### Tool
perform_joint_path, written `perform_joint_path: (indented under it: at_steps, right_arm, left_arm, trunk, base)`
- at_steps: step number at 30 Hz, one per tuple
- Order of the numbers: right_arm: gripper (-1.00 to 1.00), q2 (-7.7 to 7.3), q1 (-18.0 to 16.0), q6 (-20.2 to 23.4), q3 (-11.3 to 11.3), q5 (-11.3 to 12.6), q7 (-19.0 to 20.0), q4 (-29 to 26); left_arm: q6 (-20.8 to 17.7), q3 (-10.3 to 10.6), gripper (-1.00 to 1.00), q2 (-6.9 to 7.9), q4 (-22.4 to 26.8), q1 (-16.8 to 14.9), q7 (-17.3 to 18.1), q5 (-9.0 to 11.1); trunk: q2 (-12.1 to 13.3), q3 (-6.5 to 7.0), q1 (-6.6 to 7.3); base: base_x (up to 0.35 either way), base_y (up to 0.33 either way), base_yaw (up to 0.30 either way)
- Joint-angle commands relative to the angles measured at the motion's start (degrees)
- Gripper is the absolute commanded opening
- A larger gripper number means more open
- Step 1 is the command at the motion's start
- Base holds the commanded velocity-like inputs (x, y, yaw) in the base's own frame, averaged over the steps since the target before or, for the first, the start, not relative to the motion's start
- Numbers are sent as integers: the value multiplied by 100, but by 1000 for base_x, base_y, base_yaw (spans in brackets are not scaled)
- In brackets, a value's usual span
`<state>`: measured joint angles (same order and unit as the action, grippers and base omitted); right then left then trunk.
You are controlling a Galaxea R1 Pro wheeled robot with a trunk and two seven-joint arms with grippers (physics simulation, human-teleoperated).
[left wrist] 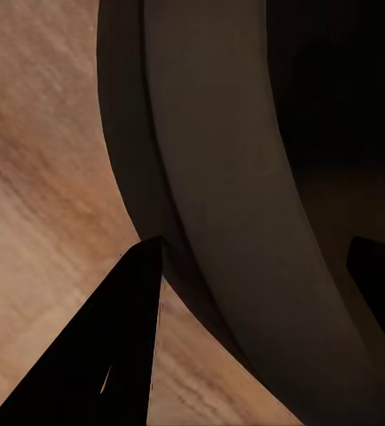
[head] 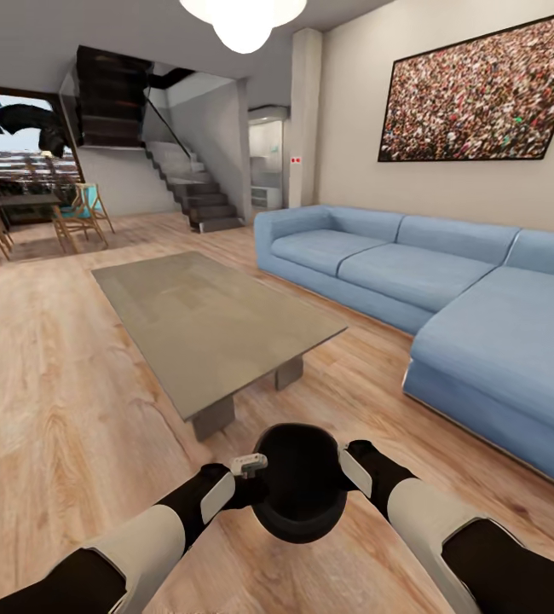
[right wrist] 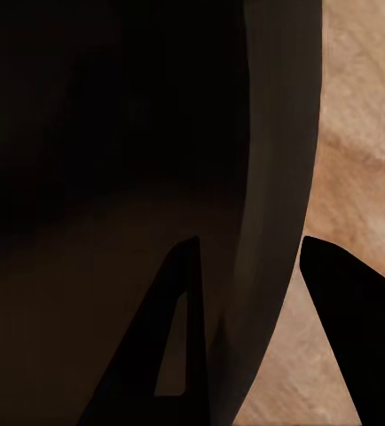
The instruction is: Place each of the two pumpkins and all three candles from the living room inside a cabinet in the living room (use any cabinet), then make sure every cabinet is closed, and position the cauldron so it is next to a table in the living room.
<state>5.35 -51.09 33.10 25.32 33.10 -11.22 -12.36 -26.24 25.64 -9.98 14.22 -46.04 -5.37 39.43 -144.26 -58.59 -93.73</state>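
- The cauldron point(head: 298, 495) is held up between both arms, above the wooden floor point(head: 47, 409), just short of the near end of the grey coffee table point(head: 209, 320).
- Its rim is clamped by the left hand point(left wrist: 255, 284), one finger inside the wall and one outside.
- The opposite rim is gripped the same way by the right hand point(right wrist: 246, 293).
- A blue sofa point(head: 447, 290) is seen to the right.

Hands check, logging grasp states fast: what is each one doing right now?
Left hand: shut on the cauldron rim, one finger each side.
Right hand: shut on the cauldron's opposite rim.
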Motion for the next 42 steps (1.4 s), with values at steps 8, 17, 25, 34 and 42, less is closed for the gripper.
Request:
perform_joint_path:
  at_steps: [8, 17, 25, 34, 42]
  right_arm:
    - [-100, 98, 2, 4, 219, 214, -47, -12]
    - [-100, 92, 2, 4, 219, 214, -50, -12]
    - [-100, 98, 2, 4, 219, 214, -56, -12]
    - [-100, 95, 29, -5, 228, 205, -48, -12]
    - [-100, 89, 29, -4, 228, 206, -47, -21]
  left_arm:
    - [-22, -68, -100, -2, 98, -107, -43, -14]
    - [-22, -68, -100, -2, 98, -107, -43, -14]
    - [-22, -68, -100, -2, 98, -107, -43, -14]
    - [-22, -68, -100, -2, 98, -107, -43, -14]
    - [-22, -68, -100, -2, 98, -107, -43, -14]
  trunk:
    - [-3, -5, 2]
    - [-3, -5, 2]
    - [-3, -5, 2]
    - [-3, -5, 2]
    - [-3, -37, 2]
  base:
    - [4, -6, 288]
    - [227, -135, 195]
    - [38, -27, 8]
    - [1, 0, 0]
    - [0, 0, 0]
